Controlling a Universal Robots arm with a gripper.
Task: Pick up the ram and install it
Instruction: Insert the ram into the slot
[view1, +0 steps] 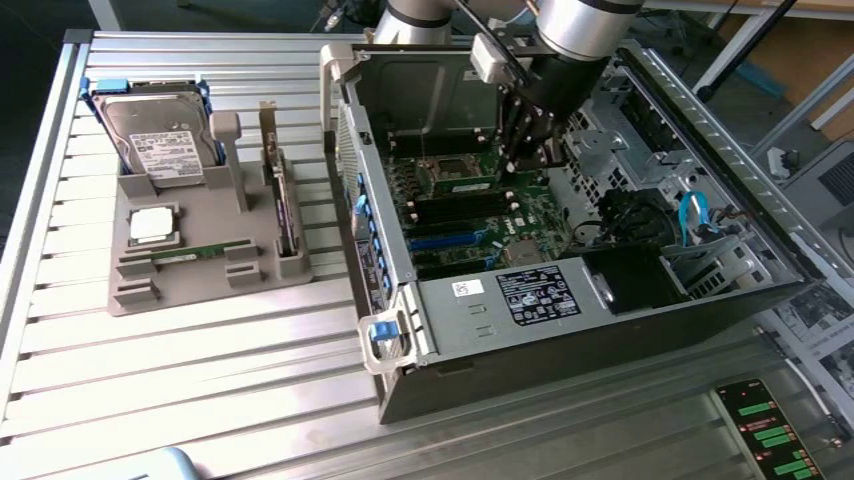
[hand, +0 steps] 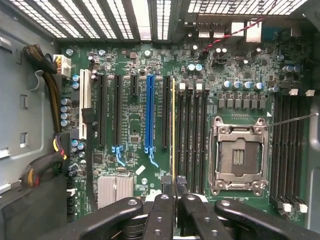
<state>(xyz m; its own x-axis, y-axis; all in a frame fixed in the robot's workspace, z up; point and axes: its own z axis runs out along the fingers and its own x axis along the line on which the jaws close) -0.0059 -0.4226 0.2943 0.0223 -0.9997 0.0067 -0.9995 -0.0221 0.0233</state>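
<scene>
The ram is held edge-on in the gripper, so in the wrist view it appears as a thin yellow-green line running away from the fingertips. The gripper's black fingers are drawn in narrow, pinching the stick between them. The stick runs parallel to a bank of four long black memory slots, along the side of the bank nearest a blue expansion slot. Whether it touches a slot or hangs above it cannot be told. On the far side of the memory slots sits an empty silver processor socket, with more black slots beyond it. All of this lies on a green motherboard.

In the exterior view, the arm reaches down into an open computer case, with the gripper low over the motherboard. The case rests on a ribbed metal table. Toward the exterior view's left, just beside the case, a grey tray holds a hard drive, a square silver processor chip, an expansion card standing on edge, and a second thin green stick standing on its long edge.
</scene>
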